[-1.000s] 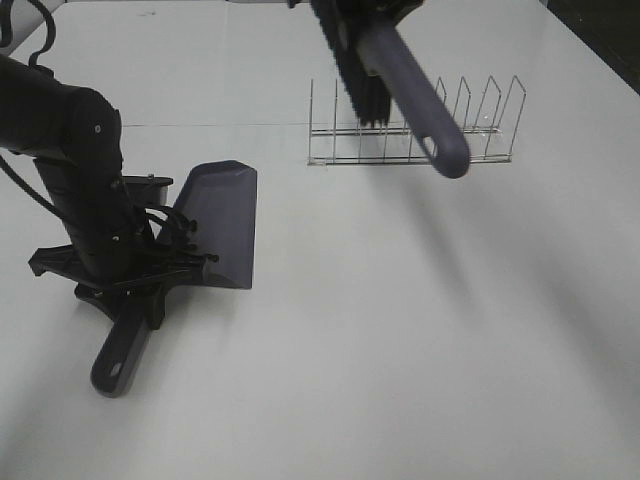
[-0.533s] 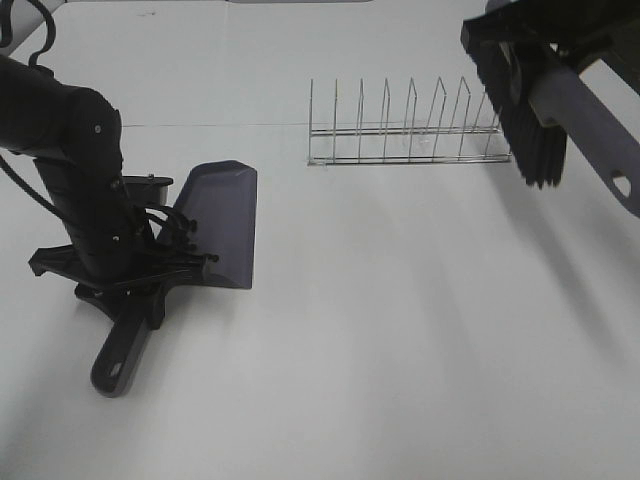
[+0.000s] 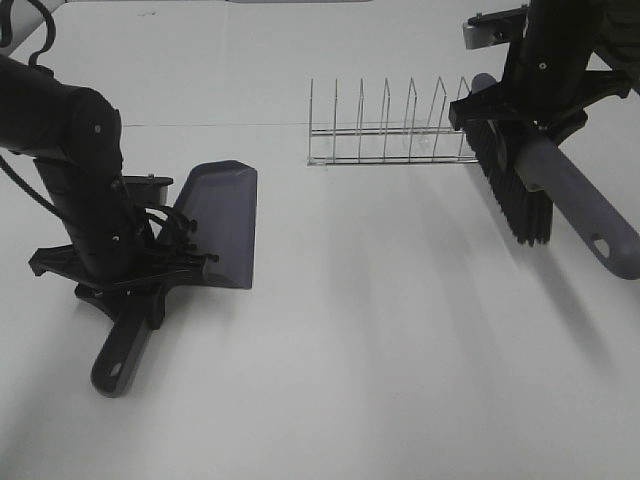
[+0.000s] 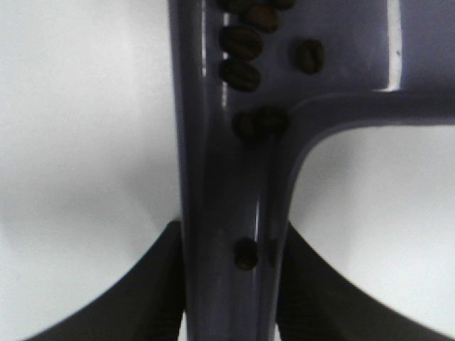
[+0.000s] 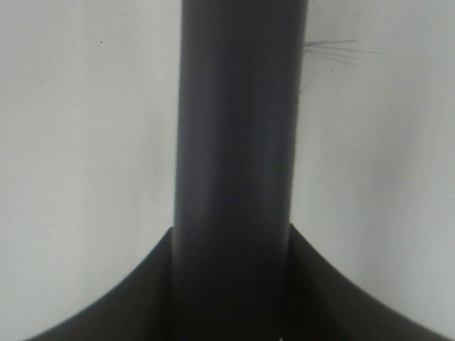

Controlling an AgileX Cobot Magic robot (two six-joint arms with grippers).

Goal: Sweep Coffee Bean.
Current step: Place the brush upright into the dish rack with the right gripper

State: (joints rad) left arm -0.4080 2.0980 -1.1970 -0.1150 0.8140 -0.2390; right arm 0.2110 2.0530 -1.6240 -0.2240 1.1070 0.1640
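Note:
The grey-purple dustpan lies on the white table at the left, and my left gripper is shut on its handle. In the left wrist view several coffee beans lie inside the dustpan near the handle root, and one bean sits on the handle between the fingers. No beans show on the table. At the right, my right gripper is shut on the brush handle and holds it above the table. Its black bristles point down. The handle runs down the middle of the right wrist view.
A wire rack stands at the back middle of the table, just left of the brush. The white table stretches out in front of it. A dark area lies beyond the table's far right corner.
The right arm has carried the brush from above the rack to the right side and lowered it toward the table. The left arm and dustpan have not moved.

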